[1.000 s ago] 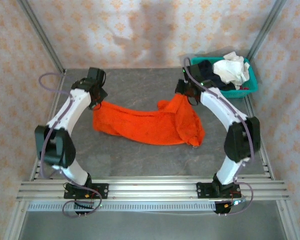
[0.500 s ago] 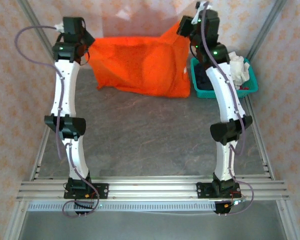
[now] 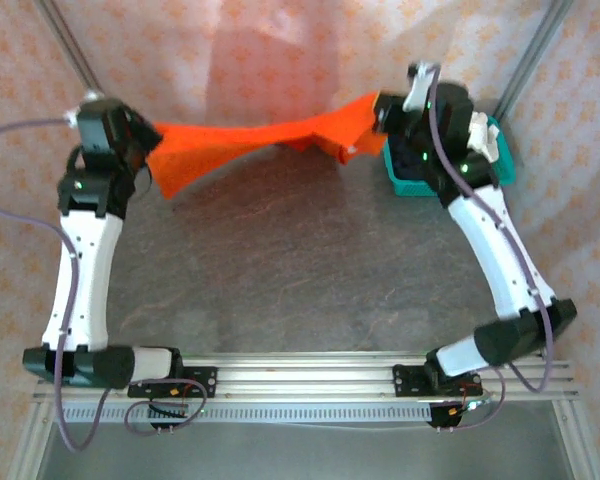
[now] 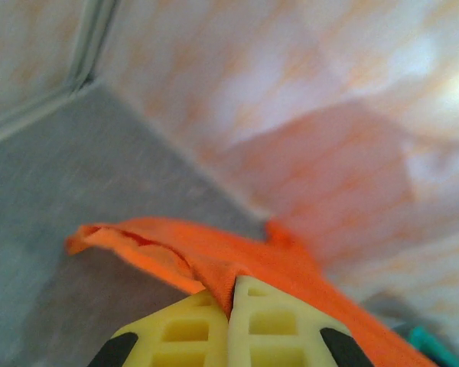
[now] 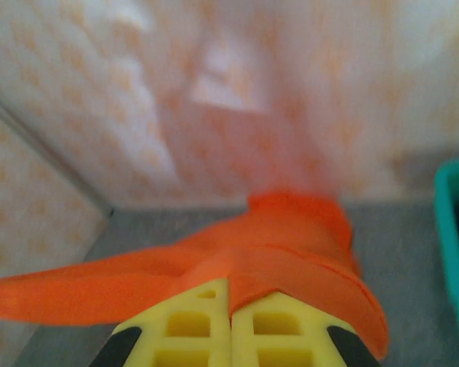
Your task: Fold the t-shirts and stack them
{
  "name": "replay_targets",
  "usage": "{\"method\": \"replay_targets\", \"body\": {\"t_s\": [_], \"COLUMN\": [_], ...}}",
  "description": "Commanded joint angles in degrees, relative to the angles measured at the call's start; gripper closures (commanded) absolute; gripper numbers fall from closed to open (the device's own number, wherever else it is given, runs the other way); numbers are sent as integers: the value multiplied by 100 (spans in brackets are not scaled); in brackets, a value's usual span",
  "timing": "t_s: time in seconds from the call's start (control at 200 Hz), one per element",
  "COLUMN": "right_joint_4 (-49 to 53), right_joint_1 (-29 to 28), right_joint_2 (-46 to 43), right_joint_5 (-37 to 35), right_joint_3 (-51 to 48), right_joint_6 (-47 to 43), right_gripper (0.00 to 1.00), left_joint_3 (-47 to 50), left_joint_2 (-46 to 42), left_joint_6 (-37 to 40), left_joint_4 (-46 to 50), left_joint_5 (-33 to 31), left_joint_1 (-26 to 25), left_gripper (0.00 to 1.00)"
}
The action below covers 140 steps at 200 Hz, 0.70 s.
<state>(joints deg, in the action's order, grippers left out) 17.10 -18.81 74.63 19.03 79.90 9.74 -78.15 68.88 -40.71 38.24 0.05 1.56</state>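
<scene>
Orange t-shirt strung between left gripper, right gripper, edges pinched

Both arms are raised and spread wide. The left arm folds out to an elbow low on its side, forearm upright, and the right forearm slants up and inward. The left gripper and the right gripper point toward each other, yellow fingers pressed together on the orange t-shirt.

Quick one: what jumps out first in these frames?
The bright orange t-shirt, stretched between the two arms above the far side of the table. The left tool and right tool are each shut on one end. A teal basket holding more clothes sits at the far right.
</scene>
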Motion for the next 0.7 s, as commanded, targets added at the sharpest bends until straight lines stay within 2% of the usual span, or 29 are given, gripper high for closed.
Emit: {"method": "replay_targets", "body": {"t_s": [0.0, 0.145, 0.27, 0.41, 0.696], "right_joint_4": [-206, 147, 249, 354, 473], "right_joint_1": [-86, -268, -386, -412, -413], "right_joint_2": [-829, -1513, -1710, -1699, -1386], "right_joint_5": [656, 720, 515, 327, 312], "right_joint_3": [-1470, -3202, -4188, -4745, -4983], "right_joint_6": [808, 1665, 2151, 2363, 2512], "right_gripper": [100, 100, 100, 100, 100], "left_joint_3": [1243, 3052, 3956, 4368, 4763], "left_joint_2": [-609, -1303, -1366, -1187, -982], "left_joint_6": [-158, -574, -787, -885, -1057], "left_joint_4": [213, 236, -1, -165, -335], "left_joint_5": [47, 126, 84, -106, -323], "left_joint_1": [28, 28, 28, 28, 28], "left_gripper": [100, 100, 100, 100, 100]}}
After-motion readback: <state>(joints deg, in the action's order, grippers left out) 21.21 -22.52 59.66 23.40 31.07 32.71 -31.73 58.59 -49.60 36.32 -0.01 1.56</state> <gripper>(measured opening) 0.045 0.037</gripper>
